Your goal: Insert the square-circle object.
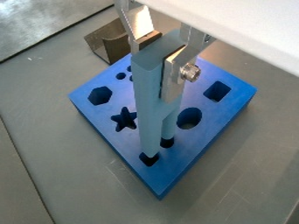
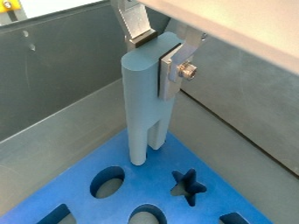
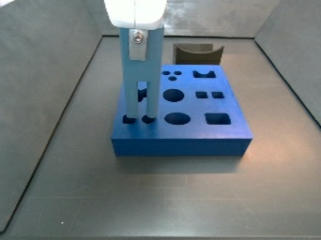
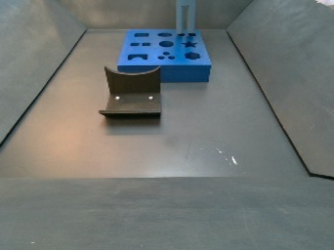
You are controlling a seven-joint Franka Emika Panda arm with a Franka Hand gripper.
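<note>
Claw-held [image 2: 163,54] pale-blue two-pronged square-circle object [image 2: 147,105] upright

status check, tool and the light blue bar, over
Tool shut on the square-circle object, over the dark-blue block. Bar upright, prongs just above a corner of the block's top; not yet seated. Nothing in the way.

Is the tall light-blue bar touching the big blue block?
Not touching. In a wrist view the bar, held upright by the gripper, has its prongs just above holes at the block's corner; a side view agrees.
</note>
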